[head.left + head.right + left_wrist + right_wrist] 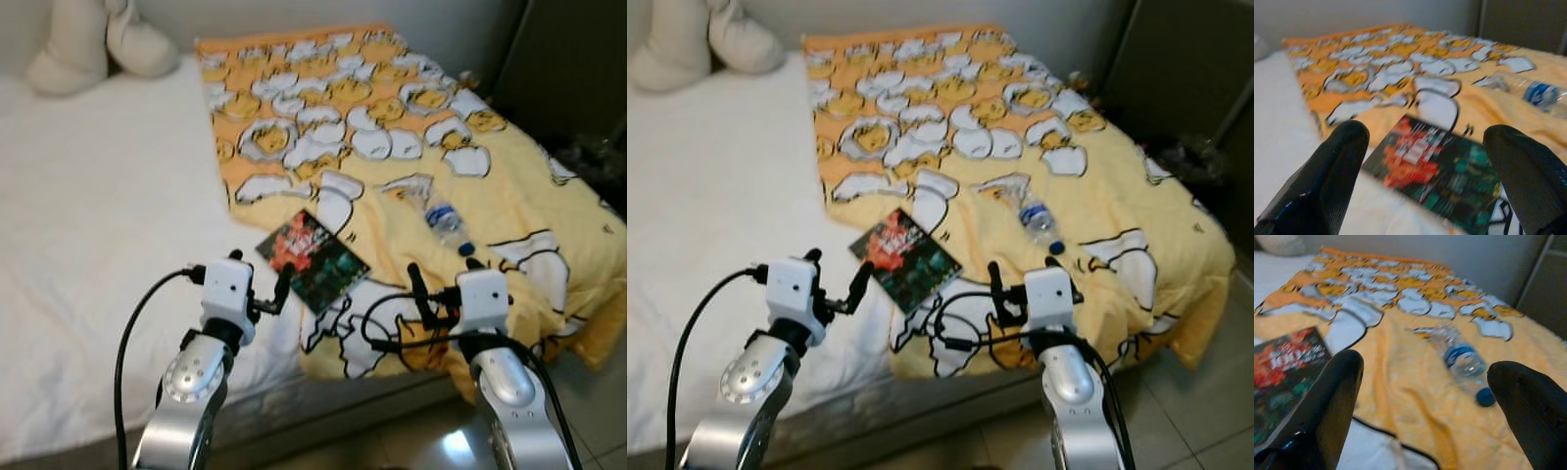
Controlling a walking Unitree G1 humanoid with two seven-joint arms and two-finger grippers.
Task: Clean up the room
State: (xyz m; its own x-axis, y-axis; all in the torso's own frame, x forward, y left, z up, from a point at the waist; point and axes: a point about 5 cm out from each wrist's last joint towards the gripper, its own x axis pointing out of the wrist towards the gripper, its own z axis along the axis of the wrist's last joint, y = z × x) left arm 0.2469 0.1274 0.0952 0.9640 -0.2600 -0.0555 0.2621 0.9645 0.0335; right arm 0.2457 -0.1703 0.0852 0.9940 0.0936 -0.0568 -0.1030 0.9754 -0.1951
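A bed [88, 255] with a white sheet spans the scene, and its near edge runs just in front of the robot's two raised arms. A yellow and orange blanket [392, 176] printed with white and yellow egg shapes covers the bed's right half, from the wall at the head end down to the near edge, where it hangs over the side toward the tiled floor [588, 421]. A cream-coloured pillow or soft toy [93, 44] lies in the bed's far left corner against the wall. A dark book [313, 259] with a red and green cover lies flat close to the near edge, across the blanket's left border, so that one corner rests on the white sheet and the rest on the blanket. A clear plastic water bottle [446, 223] with a blue label and blue cap lies on its side on the blanket, to the right of the book and apart from it, cap pointing toward the near edge. The left gripper [260, 284] is held above the near edge just short of the book, its two black fingers [1332, 171] spread wide with nothing between them. The right gripper [441, 279] is held above the blanket's overhanging part, near the bottle's cap end, its fingers [1327, 401] likewise spread wide and empty.
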